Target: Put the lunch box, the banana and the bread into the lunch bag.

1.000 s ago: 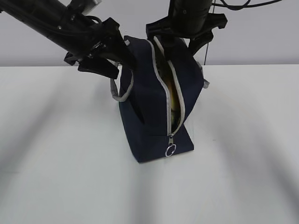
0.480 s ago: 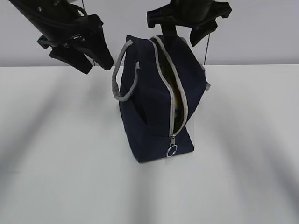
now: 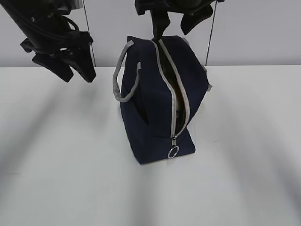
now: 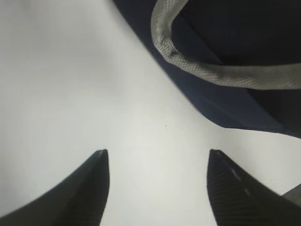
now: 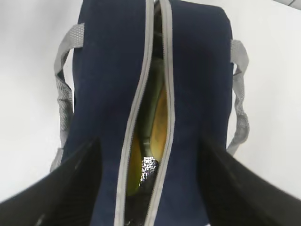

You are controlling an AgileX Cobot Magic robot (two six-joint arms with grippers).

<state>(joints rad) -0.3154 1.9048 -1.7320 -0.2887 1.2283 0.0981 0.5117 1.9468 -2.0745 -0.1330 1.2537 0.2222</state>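
Observation:
The navy lunch bag stands upright mid-table, its grey zipper open to a narrow slit, ring pull at the front. In the right wrist view the bag shows from above. In the slit lie the yellow banana, a greenish strip that may be the lunch box lid, and silvery lining. The bread is hidden. My right gripper hangs open above the bag's top, touching nothing. My left gripper is open and empty over the table, left of the bag and its grey strap.
The white table runs all round the bag, with a grey wall behind it. The left strap handle hangs out from the bag's side. A thin cable drops behind the bag at the right.
My left gripper has drawn away from the bag's left side, to the left, and the handle has dropped free. My right gripper has risen. The zipper slit has narrowed.

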